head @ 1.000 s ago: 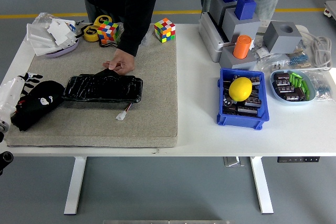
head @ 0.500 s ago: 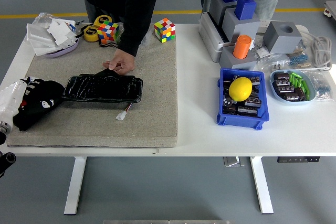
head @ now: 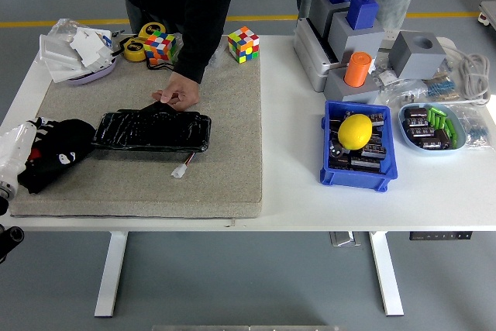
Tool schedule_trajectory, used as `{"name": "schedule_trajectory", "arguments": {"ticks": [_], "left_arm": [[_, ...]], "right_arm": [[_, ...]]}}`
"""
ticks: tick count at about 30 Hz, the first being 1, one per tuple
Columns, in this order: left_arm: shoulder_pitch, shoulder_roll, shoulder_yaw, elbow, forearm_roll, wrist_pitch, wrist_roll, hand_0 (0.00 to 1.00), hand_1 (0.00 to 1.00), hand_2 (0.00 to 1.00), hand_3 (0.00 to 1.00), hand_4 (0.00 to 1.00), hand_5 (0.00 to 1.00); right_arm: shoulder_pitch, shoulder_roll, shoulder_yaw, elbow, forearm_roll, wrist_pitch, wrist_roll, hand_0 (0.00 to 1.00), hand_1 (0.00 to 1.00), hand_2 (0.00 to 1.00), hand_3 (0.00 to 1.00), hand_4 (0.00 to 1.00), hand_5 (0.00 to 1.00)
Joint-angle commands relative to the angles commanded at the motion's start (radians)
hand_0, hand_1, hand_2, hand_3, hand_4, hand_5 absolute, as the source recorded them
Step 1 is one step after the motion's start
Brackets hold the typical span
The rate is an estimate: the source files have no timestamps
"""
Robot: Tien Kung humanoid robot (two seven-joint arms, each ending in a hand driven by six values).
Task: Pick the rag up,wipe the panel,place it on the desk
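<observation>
The panel (head: 152, 130) is laid on the mat (head: 225, 114), with the rag (head: 54, 153) just left of it; the bin (head: 356, 147) is set well to the right.

Black rag (head: 53, 154), bunched, small white markings, at left edge of beige mat, touching left end of glossy black rectangular panel (head: 153, 130), lying flat.

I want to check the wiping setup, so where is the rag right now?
In the head view the black rag lies at the left end of the grey mat, against the black panel's left end, with the robot's left hand at its outer side.
</observation>
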Motion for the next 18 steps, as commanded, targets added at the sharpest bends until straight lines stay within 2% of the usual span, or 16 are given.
{"name": "schedule_trajectory", "arguments": {"ticks": [2,7,8,13,14,18], "left_arm": [[-0.001,-0.003,0.006,0.007,-0.004,-0.001,0.0,0.463,0.651,0.721,0.669,0.919,0.319],[-0.001,-0.009,0.018,0.019,-0.009,-0.002,0.0,0.463,0.651,0.721,0.669,0.919,0.319],[-0.001,-0.009,0.018,0.019,-0.008,-0.002,0.001,0.433,0.607,0.613,0.646,0.886,0.275],[0.0,-0.014,0.008,0.023,-0.016,0.025,-0.018,0.433,0.607,0.613,0.646,0.886,0.275],[0.0,-0.014,0.006,0.022,-0.024,0.029,-0.022,0.362,0.502,0.535,0.597,0.816,0.245],[-0.003,-0.014,0.006,0.022,-0.033,0.033,-0.025,0.362,0.502,0.535,0.597,0.816,0.245]], "right_arm": [[0.001,-0.001,-0.002,-0.001,0.002,0.001,-0.001,0.744,0.675,0.698,0.611,0.979,0.576],[0.001,-0.002,-0.014,-0.007,0.015,0.004,-0.003,0.744,0.675,0.698,0.611,0.979,0.576],[0.001,-0.002,-0.018,-0.009,0.018,0.005,-0.003,0.744,0.675,0.698,0.611,0.979,0.576],[0.0,-0.002,-0.036,-0.015,0.032,0.01,-0.007,0.744,0.675,0.698,0.611,0.979,0.576],[-0.001,-0.001,-0.037,-0.015,0.033,0.011,-0.007,0.744,0.675,0.698,0.611,0.98,0.575],[0.0,-0.001,-0.038,-0.015,0.031,0.013,-0.008,0.744,0.675,0.698,0.611,0.98,0.575]]}}
